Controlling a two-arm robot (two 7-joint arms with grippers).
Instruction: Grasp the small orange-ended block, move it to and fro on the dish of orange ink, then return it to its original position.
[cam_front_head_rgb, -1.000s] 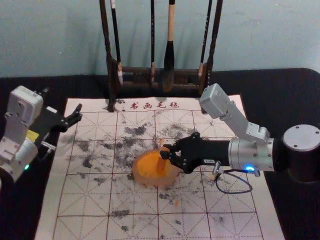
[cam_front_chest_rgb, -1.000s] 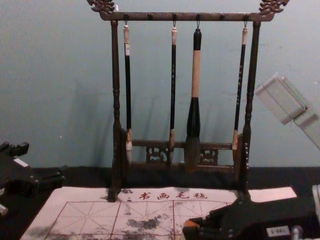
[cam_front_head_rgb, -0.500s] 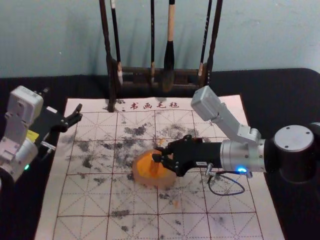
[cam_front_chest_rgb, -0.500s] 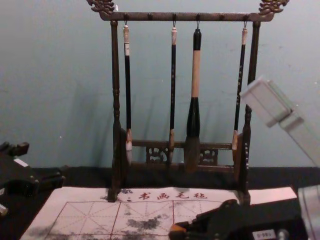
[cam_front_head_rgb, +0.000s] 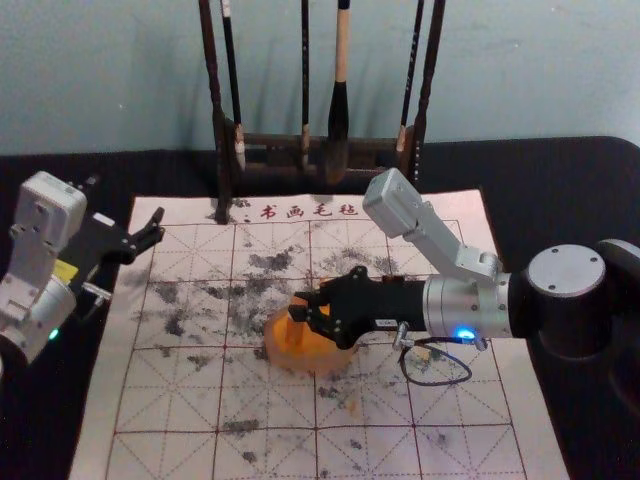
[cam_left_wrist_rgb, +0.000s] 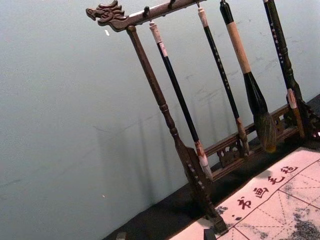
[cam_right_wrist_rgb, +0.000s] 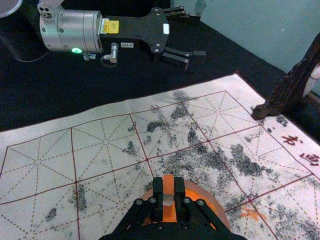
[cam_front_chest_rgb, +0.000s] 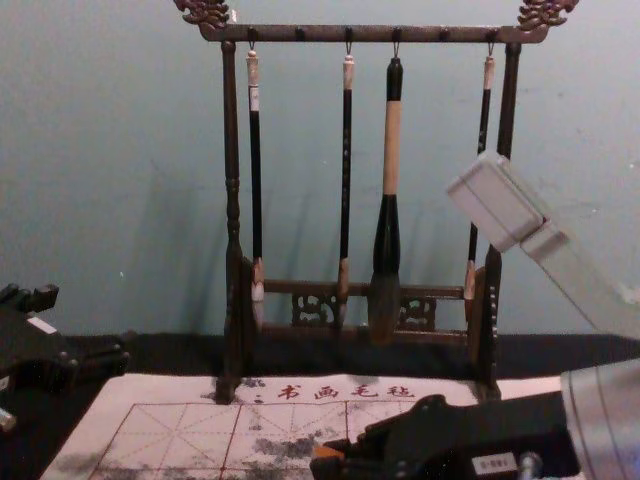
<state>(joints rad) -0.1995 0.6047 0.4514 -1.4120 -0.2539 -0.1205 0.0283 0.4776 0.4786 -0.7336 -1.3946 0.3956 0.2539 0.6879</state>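
Before me the black-covered tabletop (cam_front_head_rgb: 560, 190) runs back to the wall, and on it lies the pale gridded mat (cam_front_head_rgb: 180, 405), blotched with dark ink stains and lettered in red along its far edge. The dark wooden rack (cam_front_chest_rgb: 232, 215) stands upright at that far edge, well beyond the dish, so it isn't between me and my work. My left gripper (cam_front_head_rgb: 126, 206) hangs idle over the far left, its jaws spread wide with nothing between them, well apart from the dish. My right gripper (cam_front_head_rgb: 300, 306) reaches in from the right, low over the middle of the mat, and covers part of the dish in the head view. Four brushes hang from the rack, the thickest (cam_front_chest_rgb: 387, 220) right of centre. The round dish (cam_front_head_rgb: 308, 364) sits on the mat with orange ink (cam_front_head_rgb: 322, 344) in it. In my right jaws, closed down to its width, I hold the small block (cam_right_wrist_rgb: 168, 184) roughly upright over the dish, its lower end down at the ink; I cannot tell how hard it presses. Smallest are the orange smears (cam_right_wrist_rgb: 252, 214) on the mat just beside the dish.
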